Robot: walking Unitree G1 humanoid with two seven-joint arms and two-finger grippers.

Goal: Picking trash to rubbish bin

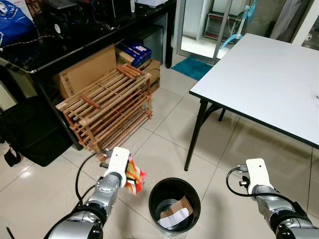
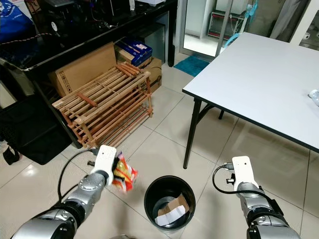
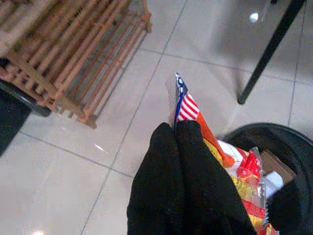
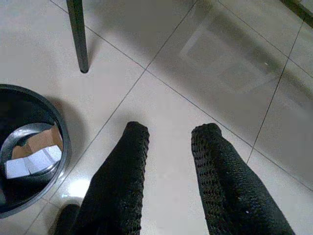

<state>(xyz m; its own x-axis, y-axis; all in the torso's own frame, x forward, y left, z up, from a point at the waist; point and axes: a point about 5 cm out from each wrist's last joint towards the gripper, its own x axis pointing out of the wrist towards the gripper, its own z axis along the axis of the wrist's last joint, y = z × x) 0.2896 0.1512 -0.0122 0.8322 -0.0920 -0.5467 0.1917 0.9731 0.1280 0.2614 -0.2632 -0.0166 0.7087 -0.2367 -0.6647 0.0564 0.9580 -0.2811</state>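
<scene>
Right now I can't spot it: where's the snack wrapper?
The red-and-yellow snack wrapper is pinched in the left tool, beside the round black bin, on its left.

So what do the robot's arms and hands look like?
Both arms are shiny silver with round joints. Each wrist has a white, boxy block with a black cable looping out. The left hand and right hand each have two long, black, bumpy-textured fingers with rounded tips.
</scene>
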